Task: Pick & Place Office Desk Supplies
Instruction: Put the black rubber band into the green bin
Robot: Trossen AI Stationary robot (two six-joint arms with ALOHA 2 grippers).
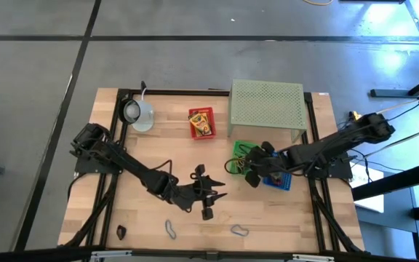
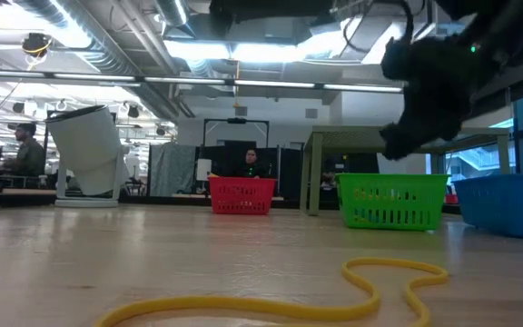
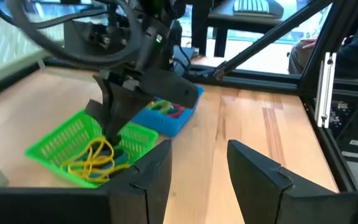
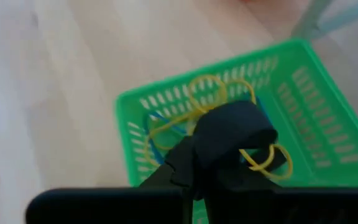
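Fingers of the right gripper (image 4: 219,146) look pinched together over the green basket (image 4: 328,93), where yellow rubber bands (image 4: 207,93) already lie; whether they still pinch one is unclear. Releasing low, inside the rim, seems wisest. Left gripper (image 3: 197,168) waits open mid-table.

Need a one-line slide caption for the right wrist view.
Right gripper poised directly over the green basket of yellow rubber bands on the wooden table.

Pale tilted cylinder, green perforated stand (image 1: 267,102), wooden table (image 1: 158,153)
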